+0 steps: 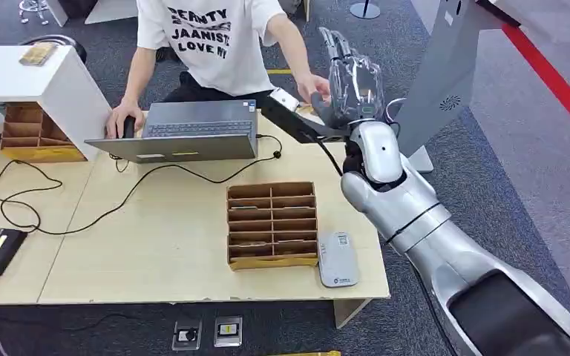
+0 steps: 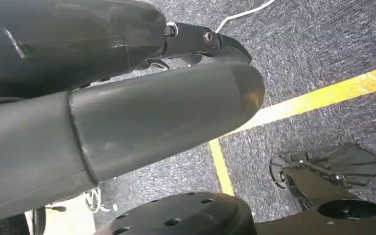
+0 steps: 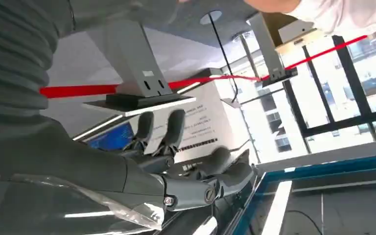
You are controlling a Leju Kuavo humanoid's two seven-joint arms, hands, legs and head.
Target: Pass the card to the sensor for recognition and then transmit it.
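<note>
Beside the right hand [image 1: 352,81], a person's hand [image 1: 313,87] reaches.

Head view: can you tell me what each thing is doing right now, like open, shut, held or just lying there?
Laptop: open, person's hand beside it.
Cardboard organizer: lying flat on the table.
Grey sensor: lying flat by the organizer, nothing on it.
Right hand: raised, fingers up and spread; I cannot tell if it holds a card.
Person's hand: reaching toward it.

One laptop [image 1: 185,130], two divided boxes [image 1: 272,225] [image 1: 24,124], perhaps one card reader [image 1: 339,259].
</note>
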